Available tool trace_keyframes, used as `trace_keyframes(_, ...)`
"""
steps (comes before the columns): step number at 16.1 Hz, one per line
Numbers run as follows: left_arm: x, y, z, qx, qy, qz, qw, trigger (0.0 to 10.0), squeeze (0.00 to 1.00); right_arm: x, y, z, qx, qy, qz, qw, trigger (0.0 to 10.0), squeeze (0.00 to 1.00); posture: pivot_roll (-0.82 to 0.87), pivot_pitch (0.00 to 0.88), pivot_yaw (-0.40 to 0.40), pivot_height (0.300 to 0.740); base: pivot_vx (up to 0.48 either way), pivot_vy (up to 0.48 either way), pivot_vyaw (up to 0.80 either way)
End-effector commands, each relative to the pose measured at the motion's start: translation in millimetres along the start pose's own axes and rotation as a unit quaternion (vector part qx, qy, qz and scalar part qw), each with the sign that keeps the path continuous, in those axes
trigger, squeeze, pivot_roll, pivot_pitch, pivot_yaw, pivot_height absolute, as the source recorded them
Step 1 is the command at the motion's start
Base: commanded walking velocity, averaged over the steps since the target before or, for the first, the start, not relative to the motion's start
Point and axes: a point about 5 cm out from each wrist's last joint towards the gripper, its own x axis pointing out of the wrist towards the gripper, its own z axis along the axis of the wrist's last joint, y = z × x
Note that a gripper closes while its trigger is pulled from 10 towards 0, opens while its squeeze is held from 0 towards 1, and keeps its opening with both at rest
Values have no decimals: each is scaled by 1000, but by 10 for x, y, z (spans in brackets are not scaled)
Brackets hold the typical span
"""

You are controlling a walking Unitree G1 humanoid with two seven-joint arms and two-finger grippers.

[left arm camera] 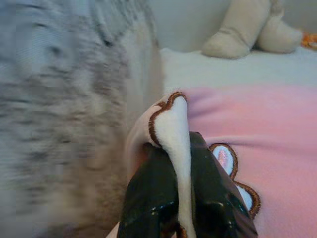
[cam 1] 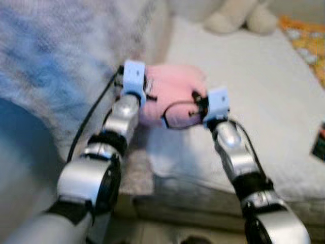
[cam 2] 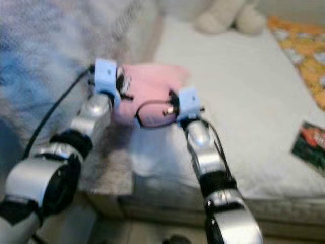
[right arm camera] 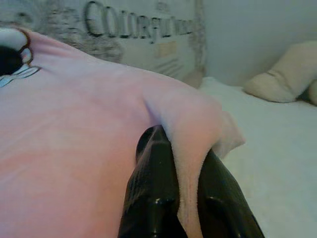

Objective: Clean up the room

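Now both tools clamped on pink pillow (cam 1: 175,96); left tool (left arm camera: 183,198), right tool (right arm camera: 185,198), over bed (cam 1: 264,101)

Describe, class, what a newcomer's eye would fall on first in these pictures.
First, the pink fleece pillow, held up above the white bed between both arms. The left gripper pinches a brown-trimmed edge of it, and the right gripper pinches a fold on its other side. Next, a cream plush toy lies at the bed's far end.
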Motion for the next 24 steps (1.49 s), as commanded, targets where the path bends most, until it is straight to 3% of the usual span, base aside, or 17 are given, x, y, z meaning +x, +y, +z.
trace_keyframes(1, 19, 227, 79, -21, -1, 70, 997, 10000, 0, -14, -257, -18, -12, 18, -40, 999, 10000, 0, -3, 0, 16, 740, 480, 0, 0)
trace_keyframes(3, 27, 142, 117, -10, -14, 69, 997, 10000, 0, 2, -248, -36, -17, 28, -37, 999, 10000, 0, -12, 0, 25, 740, 480, 0, 0)
trace_keyframes(5, 35, 192, 138, 16, -1, 114, 993, 10000, 0, 85, -195, -54, -4, 48, -22, 999, 10000, 0, -16, 0, 31, 740, 0, 0, 0)
trace_keyframes(7, 33, 289, 192, 15, -18, 142, 990, 10000, 0, 203, -143, -71, -36, 88, 7, 995, 10000, 0, -22, 16, 22, 740, 0, 0, 0)
trace_keyframes(8, 33, 285, 195, -11, -22, 140, 990, 10000, 0, 220, -113, -83, -48, 98, 24, 994, 10000, 0, -21, 32, 18, 740, 0, 0, 0)
trace_keyframes(9, 16, 240, 113, -16, -13, 144, 989, 10000, 0, 206, -54, -189, -115, 132, 55, 983, 10000, 0, -35, 84, 3, 740, 0, 0, 0)
trace_keyframes(10, 7, 204, 63, -19, -6, 140, 990, 10000, 0, 182, -42, -243, -137, 144, 64, 978, 10000, 0, -42, 106, 5, 740, 0, 0, 0)
trace_keyframes(11, -34, 90, -119, -41, 25, 132, 990, 10000, 0, 108, -57, -377, -170, 176, 69, 967, 10000, 0, -42, 120, -10, 740, 0, 0, 0)
trace_keyframes(13, -124, -135, -387, -42, 61, 106, 992, 10000, 0, 15, -78, -531, -178, 215, 67, 958, 10000, 0, -43, 140, -21, 740, 0, 0, 0)
trace_keyframes(16, -205, -382, -567, -56, 91, 70, 992, 10000, 0, -70, -112, -637, -226, 232, 79, 943, 10000, 0, -49, 163, -23, 740, 0, 0, 0)
trace_keyframes(18, -198, -485, -523, -60, 86, 52, 993, 10000, 0, -68, -217, -613, -217, 233, 49, 947, 10000, 0, -57, 170, -22, 740, 0, 0, 0)
trace_keyframes(21, -178, -379, -507, -50, 87, 70, 992, 10000, 0, -38, -239, -572, -134, 226, 20, 965, 10000, 0, -57, 170, -22, 740, 0, 0, 0)
trace_keyframes(22, -170, -314, -503, -57, 87, 77, 992, 10000, 714, -20, -237, -550, -94, 221, 8, 971, 10000, 1000, -46, 172, -19, 740, 0, 0, 0)
trace_keyframes(23, -160, -263, -488, -63, 85, 81, 991, 10000, 1000, -4, -232, -534, -47, 218, -3, 975, 10000, 1000, -42, 171, -19, 740, 0, 0, 0)
trace_keyframes(24, -156, -270, -466, -65, 78, 84, 991, 10000, 1000, 8, -242, -518, -21, 215, -11, 976, 10000, 1000, -39, 169, -23, 740, 0, 0, 0)
